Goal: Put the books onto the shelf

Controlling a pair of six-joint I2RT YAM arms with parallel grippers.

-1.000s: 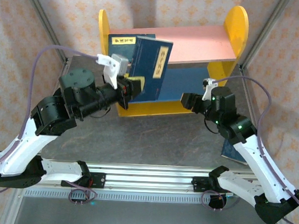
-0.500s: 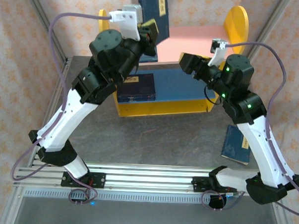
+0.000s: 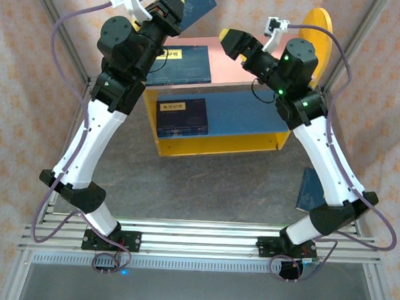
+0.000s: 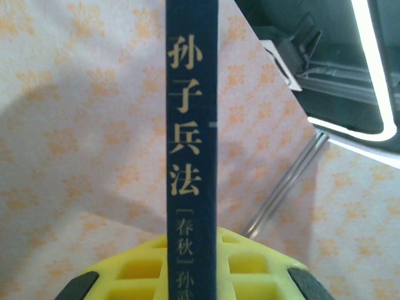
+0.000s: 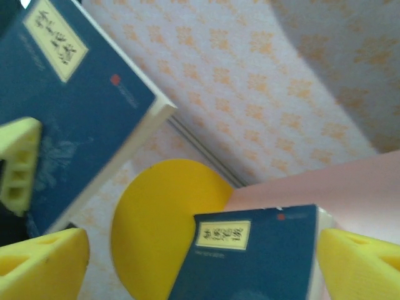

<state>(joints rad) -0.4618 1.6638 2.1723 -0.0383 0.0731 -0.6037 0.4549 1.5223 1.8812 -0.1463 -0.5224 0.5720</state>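
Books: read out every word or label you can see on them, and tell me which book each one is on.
"孙子兵法": runs down the spine of the held book, seen in the left wrist view.
"[春秋]": sits below it on the same spine. The characters further down are cut off at the left gripper.
Yellow cover labels on the held book, the upper book on the pink board and the lower book on the blue board: the dark characters are too blurred to read.

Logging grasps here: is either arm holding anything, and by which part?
The left gripper holds a navy book, its fingers clamping both covers at the spine's lower end. The right gripper is open and empty.
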